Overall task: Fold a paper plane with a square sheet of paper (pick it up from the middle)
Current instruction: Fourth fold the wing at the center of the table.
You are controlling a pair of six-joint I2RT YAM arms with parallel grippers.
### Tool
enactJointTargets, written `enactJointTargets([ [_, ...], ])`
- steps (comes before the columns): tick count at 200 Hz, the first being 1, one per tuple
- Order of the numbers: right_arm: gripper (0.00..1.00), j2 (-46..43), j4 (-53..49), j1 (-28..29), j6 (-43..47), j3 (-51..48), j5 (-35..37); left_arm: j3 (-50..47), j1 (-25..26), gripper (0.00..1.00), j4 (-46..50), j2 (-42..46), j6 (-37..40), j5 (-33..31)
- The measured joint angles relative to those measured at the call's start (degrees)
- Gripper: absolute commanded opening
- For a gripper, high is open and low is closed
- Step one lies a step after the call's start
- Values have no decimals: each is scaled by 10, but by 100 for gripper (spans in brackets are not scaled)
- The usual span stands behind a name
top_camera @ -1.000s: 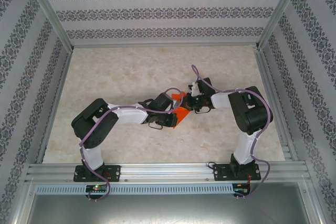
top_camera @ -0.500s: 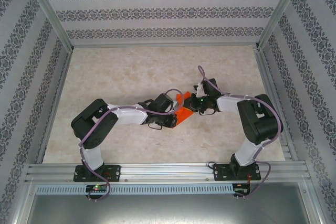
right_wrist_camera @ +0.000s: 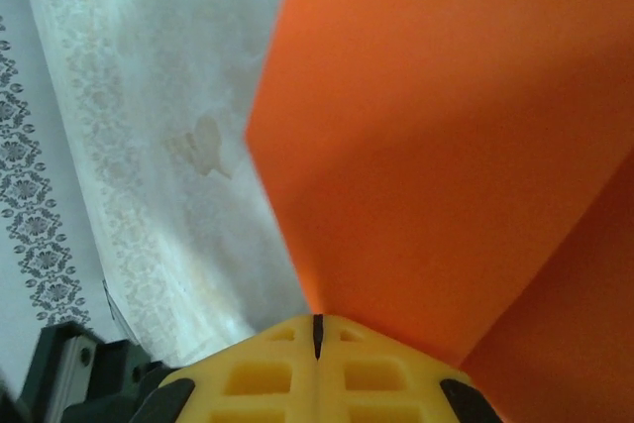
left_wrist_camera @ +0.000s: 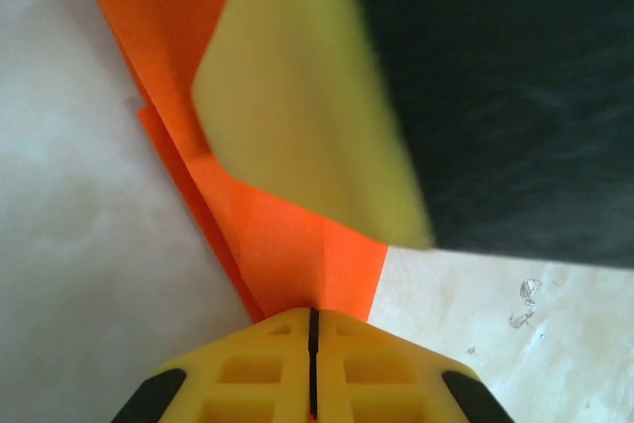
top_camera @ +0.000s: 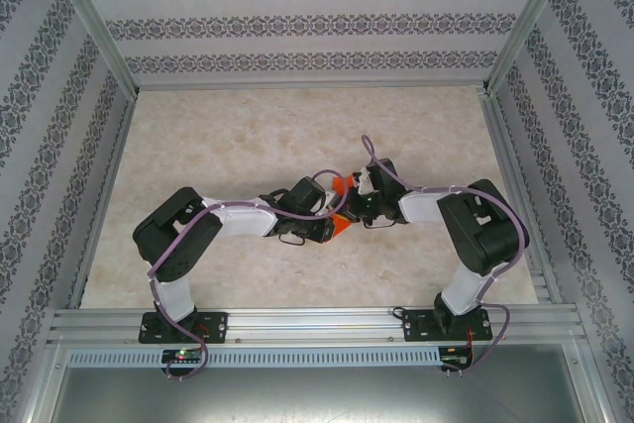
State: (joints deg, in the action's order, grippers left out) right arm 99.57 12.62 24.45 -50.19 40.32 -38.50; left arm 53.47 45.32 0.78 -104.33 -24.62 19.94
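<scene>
From above, the left hand [top_camera: 334, 218] and the right hand [top_camera: 356, 207] meet near the middle of the pale marbled worktop [top_camera: 228, 146]. The bright orange creased sheet of paper [top_camera: 343, 228] is held between them. Half a second ago the right arm stood further out to the right. It has now swung back in, close against the left hand. Much less orange shows than a second ago, only a small tip below the hands and a sliver above them. I judge the sheet is being drawn narrower along its crease, a later fold toward the dart shape rather than a finished plane.

In the left wrist view, the left hand [left_wrist_camera: 313, 332] has its yellow fingers pressed together on a layered corner of the sheet [left_wrist_camera: 287, 245]. A blurred yellow finger and a dark body, probably the other hand, lie against the paper.

In the right wrist view, the right hand [right_wrist_camera: 317, 336] is likewise clamped shut on the sheet's edge [right_wrist_camera: 446, 146], above the worktop.

No brand, label or writing can be read, only patterned wallpaper [right_wrist_camera: 30, 195].
</scene>
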Motion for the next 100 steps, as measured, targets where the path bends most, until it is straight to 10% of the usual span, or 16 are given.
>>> enactJointTargets([
  [100, 1, 37, -22, 1, 34, 21, -2, -13, 7, 10, -4, 12, 2, -13],
])
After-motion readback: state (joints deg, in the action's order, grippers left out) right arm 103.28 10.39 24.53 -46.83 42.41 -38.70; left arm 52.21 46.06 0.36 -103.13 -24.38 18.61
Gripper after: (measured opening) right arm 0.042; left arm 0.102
